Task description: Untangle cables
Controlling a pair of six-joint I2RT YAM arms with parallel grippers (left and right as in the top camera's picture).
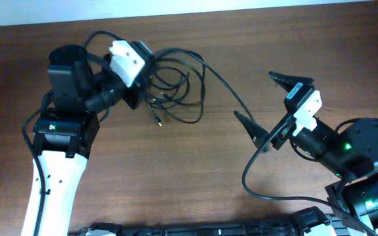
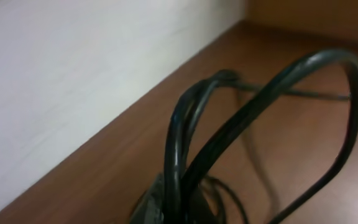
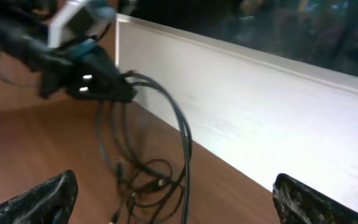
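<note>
The cables (image 1: pixel 176 88) are thin black cords, bunched in loose loops on the brown table near its far edge. My left gripper (image 1: pixel 140 73) is shut on several strands at the bunch's left side and holds them lifted. In the left wrist view the cables (image 2: pixel 182 143) rise in loops from between the shut jaws of the left gripper (image 2: pixel 178 208). One long cable strand (image 1: pixel 223 84) runs right, passes close by my right gripper's near finger and goes out of sight there. My right gripper (image 1: pixel 268 103) is wide open with nothing between its fingers. The right wrist view shows the cables (image 3: pixel 148 183) hanging from the left gripper (image 3: pixel 104 84).
A white wall (image 3: pixel 260 118) borders the table's far edge just behind the bunch. The left arm's base (image 1: pixel 64 131) stands at the left and the right arm's base (image 1: pixel 359 151) at the right. Bare wood (image 1: pixel 176 170) lies between the arms.
</note>
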